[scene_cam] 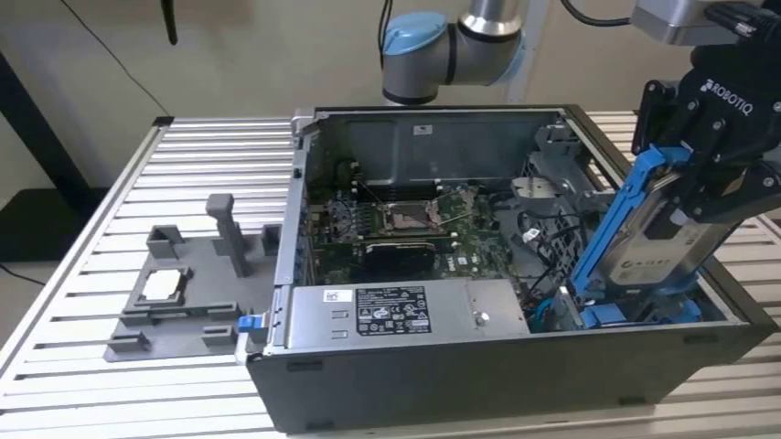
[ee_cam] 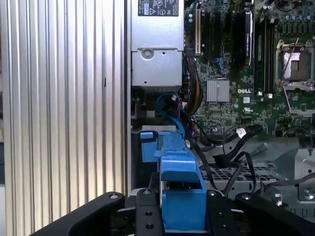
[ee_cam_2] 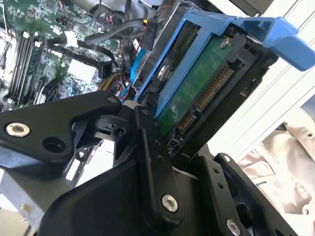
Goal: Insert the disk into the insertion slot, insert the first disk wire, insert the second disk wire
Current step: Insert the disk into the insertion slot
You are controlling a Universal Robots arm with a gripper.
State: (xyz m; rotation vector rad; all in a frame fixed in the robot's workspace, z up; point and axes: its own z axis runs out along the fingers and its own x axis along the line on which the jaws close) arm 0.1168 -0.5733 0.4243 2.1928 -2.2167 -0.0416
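Right now 1 disk [scene_cam: 665, 245] sits clamped in the gripper [scene_cam: 698, 197] at the exterior view's right edge, w/ 2 black fingers [scene_cam: 720, 183] pinched narrow on its sides. Disk: flat silver metal w/ a white label, clipped in 1 bright blue plastic frame [scene_cam: 610, 229]. It stands steeply tilted, lower end down at the slot [scene_cam: 628, 315] in the lower-right corner of the case [scene_cam: 488, 384]; can't tell how far in. In the second wrist view its underside shows as a green circuit board [ee_cam_2: 197, 93] w/ gold connector pins.

Slot: grey sheet metal w/ blue plastic parts. The 1 dark grey case, lid off, rests on a ribbed aluminium table [scene_cam: 208, 146]. Inside: 1 green mobo [scene_cam: 403, 219] and 1 boxy silver PSU [scene_cam: 390, 311] w/ a label, centre-bottom. 1 grey plastic fixture [scene_cam: 183, 302] lies at the exterior view's left of the case. In the first wrist view 1 blue cable [ee_cam: 170, 101] loops beside black cables [ee_cam: 219, 160].
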